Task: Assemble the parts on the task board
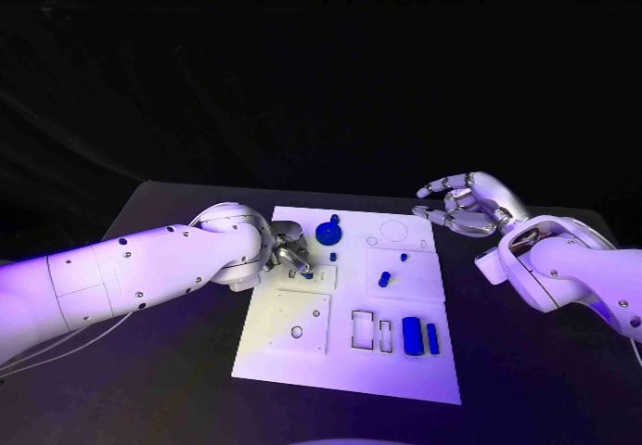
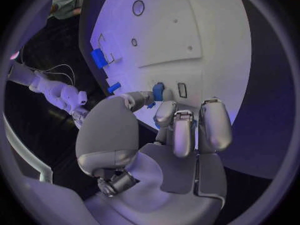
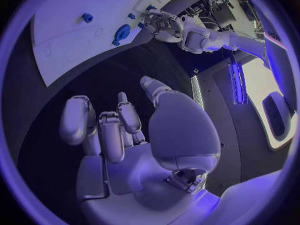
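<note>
Head view shows the black table (image 1: 160, 371) carrying the white task board (image 1: 402, 362), where the left hand (image 1: 288, 258) reaches down over the board's left middle; the wrist view shows its fingers closing round a small blue part (image 2: 158, 91) beside a rectangular slot, so seating that piece looks like the step in hand, and the next move calls for squaring it to the slot before pressing. The right hand (image 1: 464, 206) hovers off the board's far right corner, fingers loosely curled and empty. Nearer lie two blue blocks (image 1: 420, 336), farther off a blue gear (image 1: 327, 230) and a short blue peg (image 1: 384, 277), none seeming to block the left hand.
</note>
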Robot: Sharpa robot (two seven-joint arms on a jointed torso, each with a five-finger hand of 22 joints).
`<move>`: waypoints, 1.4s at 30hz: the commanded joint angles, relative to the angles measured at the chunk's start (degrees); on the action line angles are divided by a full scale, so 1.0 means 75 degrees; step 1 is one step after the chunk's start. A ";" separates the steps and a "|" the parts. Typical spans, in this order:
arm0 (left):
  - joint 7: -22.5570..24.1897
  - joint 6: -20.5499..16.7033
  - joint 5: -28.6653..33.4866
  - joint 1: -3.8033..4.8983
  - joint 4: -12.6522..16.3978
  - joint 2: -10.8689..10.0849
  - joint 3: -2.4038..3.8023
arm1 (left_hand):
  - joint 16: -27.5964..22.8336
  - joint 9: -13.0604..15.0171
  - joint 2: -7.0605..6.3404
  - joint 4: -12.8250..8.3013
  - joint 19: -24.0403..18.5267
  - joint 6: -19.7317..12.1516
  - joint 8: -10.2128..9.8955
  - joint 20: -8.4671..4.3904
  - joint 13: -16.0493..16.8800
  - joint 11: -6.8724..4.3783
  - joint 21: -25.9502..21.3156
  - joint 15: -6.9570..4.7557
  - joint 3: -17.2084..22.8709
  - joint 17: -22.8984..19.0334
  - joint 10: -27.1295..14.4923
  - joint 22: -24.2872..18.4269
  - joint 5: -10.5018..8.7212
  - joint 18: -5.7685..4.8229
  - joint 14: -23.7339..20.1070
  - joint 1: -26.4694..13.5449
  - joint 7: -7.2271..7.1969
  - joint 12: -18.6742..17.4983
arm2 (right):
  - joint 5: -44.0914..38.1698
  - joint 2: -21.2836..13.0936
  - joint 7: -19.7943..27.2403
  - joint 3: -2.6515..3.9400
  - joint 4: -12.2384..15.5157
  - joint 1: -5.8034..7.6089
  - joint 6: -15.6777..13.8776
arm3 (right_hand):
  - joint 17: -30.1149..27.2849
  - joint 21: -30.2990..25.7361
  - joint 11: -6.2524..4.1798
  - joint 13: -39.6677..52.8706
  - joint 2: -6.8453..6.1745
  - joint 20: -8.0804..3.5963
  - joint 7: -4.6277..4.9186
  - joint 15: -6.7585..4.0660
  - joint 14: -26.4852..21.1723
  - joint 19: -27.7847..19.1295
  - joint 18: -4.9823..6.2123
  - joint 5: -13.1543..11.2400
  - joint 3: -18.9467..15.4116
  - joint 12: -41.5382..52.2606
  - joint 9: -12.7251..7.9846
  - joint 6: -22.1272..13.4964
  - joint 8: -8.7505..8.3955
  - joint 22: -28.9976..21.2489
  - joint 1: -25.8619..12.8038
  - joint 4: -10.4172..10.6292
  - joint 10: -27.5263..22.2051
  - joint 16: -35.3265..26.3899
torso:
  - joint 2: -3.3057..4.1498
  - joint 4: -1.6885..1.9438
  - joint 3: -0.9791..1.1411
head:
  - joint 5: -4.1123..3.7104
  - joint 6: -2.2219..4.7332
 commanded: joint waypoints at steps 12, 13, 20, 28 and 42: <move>-0.0025 0.0292 0.0101 -0.0020 -0.0019 0.0044 -0.0019 | 0.0025 0.0001 -0.0009 0.0181 0.0030 0.0351 -0.0055 -0.0093 0.0138 -0.0064 -0.0003 -0.0090 -0.0363 0.1765 0.0093 0.0050 -0.0057 -0.0134 0.0746 -0.0278 -0.0216 0.0122 | -0.0005 0.0001 0.0073 -0.0001 -0.0002 -0.0012 0.0032 | 0.0423 -0.0070 -0.0050 -0.0020 0.0027 -0.0055 0.0005 -0.0059 0.0432 -0.0023 0.0100 -0.0021 -0.0067 -0.0023 0.0016 0.0026 0.0032 -0.0022 0.0006 0.0094 0.0009 -0.0054 | -0.0007 0.0000 0.0003 | -0.0009 -0.0021; -0.0026 0.0290 0.0101 -0.0020 -0.0024 0.0048 -0.0019 | 0.0024 0.0003 -0.0011 0.0252 0.0033 0.0370 -0.0060 -0.0095 0.0148 -0.0067 -0.0004 -0.0093 -0.0476 0.1764 0.0097 0.0052 -0.0066 -0.0135 0.0746 -0.0312 -0.0219 0.0127 | -0.0003 0.0001 0.0075 -0.0001 -0.0001 -0.0012 0.0029 | 0.0423 -0.0070 -0.0050 -0.0020 0.0027 -0.0055 0.0005 -0.0059 0.0432 -0.0023 0.0100 -0.0021 -0.0067 -0.0023 0.0016 0.0026 0.0032 -0.0022 0.0006 0.0094 0.0009 -0.0054 | -0.0007 0.0000 0.0003 | -0.0009 -0.0021; -0.0029 0.0301 0.0101 -0.0020 -0.0039 0.0057 -0.0019 | 0.0032 0.0013 -0.0011 0.0429 0.0043 0.0416 -0.0070 -0.0103 0.0203 -0.0072 -0.0002 -0.0098 -0.0796 0.1784 0.0126 0.0068 -0.0092 -0.0138 0.0751 -0.0369 -0.0225 0.0159 | 0.0003 -0.0002 0.0079 -0.0001 0.0000 -0.0012 0.0022 | 0.0426 -0.0068 -0.0051 -0.0018 0.0026 -0.0056 0.0004 -0.0060 0.0433 -0.0021 0.0099 -0.0034 -0.0075 -0.0021 0.0017 0.0025 0.0033 -0.0018 -0.0002 0.0105 0.0012 -0.0054 | -0.0005 0.0001 -0.0001 | -0.0016 -0.0022; -0.0033 0.0260 0.0101 -0.0020 -0.0063 0.0060 -0.0019 | 0.0032 0.0020 0.0001 0.0594 0.0048 0.0443 -0.0084 -0.0107 0.0222 -0.0073 -0.0006 -0.0101 -0.1069 0.1784 0.0134 0.0070 -0.0103 -0.0139 0.0751 -0.0408 -0.0227 0.0167 | 0.0006 -0.0004 0.0080 -0.0001 0.0001 -0.0012 0.0021 | 0.0421 -0.0082 -0.0051 -0.0029 0.0026 -0.0058 0.0004 -0.0060 0.0432 -0.0026 0.0101 -0.0053 -0.0091 -0.0028 0.0019 0.0022 0.0034 -0.0029 -0.0020 0.0127 0.0005 -0.0056 | -0.0007 0.0005 -0.0005 | -0.0019 -0.0018; -0.0022 0.0071 0.0253 -0.0020 0.0048 -0.0038 -0.0007 | 0.0026 0.0026 0.0036 0.0760 0.0051 0.0464 -0.0108 -0.0109 0.0218 -0.0066 -0.0016 -0.0097 -0.1422 0.1769 0.0128 0.0064 -0.0108 -0.0138 0.0747 -0.0516 -0.0217 0.0159 | 0.0014 -0.0004 0.0078 -0.0001 -0.0015 -0.0013 0.0026 | 0.0427 -0.0095 -0.0051 -0.0036 0.0034 -0.0060 0.0002 -0.0062 0.0434 -0.0026 0.0102 -0.0075 -0.0138 -0.0028 0.0024 0.0013 0.0036 -0.0034 -0.0081 0.0203 0.0006 -0.0057 | -0.0007 0.0005 -0.0012 | -0.0034 0.0005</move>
